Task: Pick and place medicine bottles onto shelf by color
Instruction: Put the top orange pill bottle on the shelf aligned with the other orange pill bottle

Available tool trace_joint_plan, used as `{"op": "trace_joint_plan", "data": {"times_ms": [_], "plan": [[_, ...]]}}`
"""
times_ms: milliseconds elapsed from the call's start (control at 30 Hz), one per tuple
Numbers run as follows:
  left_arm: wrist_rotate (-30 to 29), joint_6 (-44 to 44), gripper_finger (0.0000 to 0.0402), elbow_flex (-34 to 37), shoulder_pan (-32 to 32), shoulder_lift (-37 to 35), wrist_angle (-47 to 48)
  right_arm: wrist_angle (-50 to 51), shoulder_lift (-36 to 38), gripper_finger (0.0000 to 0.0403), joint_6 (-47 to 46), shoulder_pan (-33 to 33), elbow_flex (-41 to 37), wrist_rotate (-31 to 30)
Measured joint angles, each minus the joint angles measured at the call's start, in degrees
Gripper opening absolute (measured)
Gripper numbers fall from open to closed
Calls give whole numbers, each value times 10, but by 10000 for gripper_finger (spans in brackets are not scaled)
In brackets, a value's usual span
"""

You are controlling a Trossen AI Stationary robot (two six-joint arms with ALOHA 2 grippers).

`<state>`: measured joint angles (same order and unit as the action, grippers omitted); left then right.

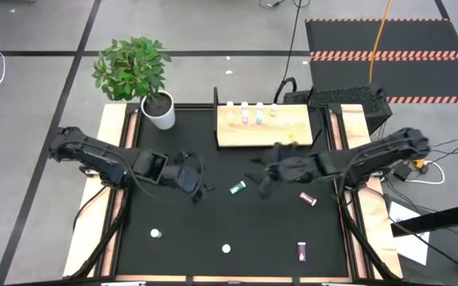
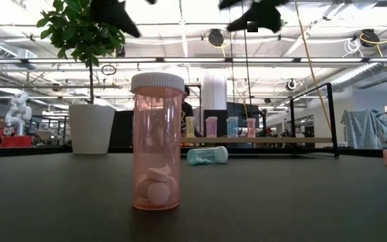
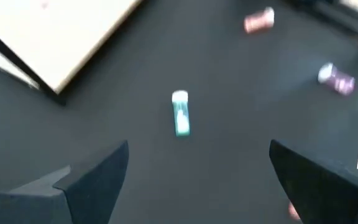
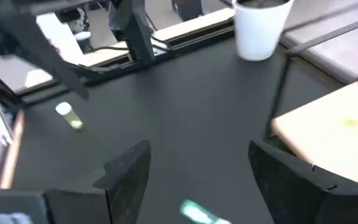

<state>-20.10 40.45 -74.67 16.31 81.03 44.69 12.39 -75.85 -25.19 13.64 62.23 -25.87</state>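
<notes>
pills inside pink bottle (image 2: 157, 149) in low view only, both pincers spread

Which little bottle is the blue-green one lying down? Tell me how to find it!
Start at the wooden shelf at the back of the black table. Come forward to the bare spot between the two robot arms. There the teal bottle lies on its side, the only blue-green one off the shelf; the other loose bottles are pink, purple or yellowish.
</notes>
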Motion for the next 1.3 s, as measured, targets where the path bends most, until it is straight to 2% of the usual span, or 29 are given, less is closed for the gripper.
{"op": "trace_joint_plan", "data": {"times_ms": [100, 200, 333, 467, 533, 700, 867, 967, 1067, 1300], "plan": [[-11, -6, 390, 5, 23, 2, 36, 18, -65, 265, -64, 6, 54, 11], [-32, -38, 390, 38, 33, 4, 28, 26, -102, 265, -121, 15, 87, 68], [-26, -69, 390, 108, 30, 4, -41, 80, -100, 265, -214, 44, 96, 127], [4, -55, 390, 182, 26, 4, -141, 188, -85, 265, -301, 93, 86, 124], [18, -43, 390, 213, 26, 4, -194, 218, -72, 265, -342, 118, 68, 124], [27, -24, 390, 267, 27, 4, -346, 222, -23, 265, -453, 176, -3, 126], [18, -114, 390, 296, 31, 4, -488, 223, 39, 265, -582, 209, -86, 126], [18, -154, 390, 296, 23, 4, -526, 223, 70, 265, -632, 211, -129, 125], [15, -153, 390, 296, 15, 4, -540, 239, 96, 264, -667, 209, -166, 127], [8, -133, 390, 296, 7, 4, -529, 364, 128, 243, -701, 209, -192, 156]]}}
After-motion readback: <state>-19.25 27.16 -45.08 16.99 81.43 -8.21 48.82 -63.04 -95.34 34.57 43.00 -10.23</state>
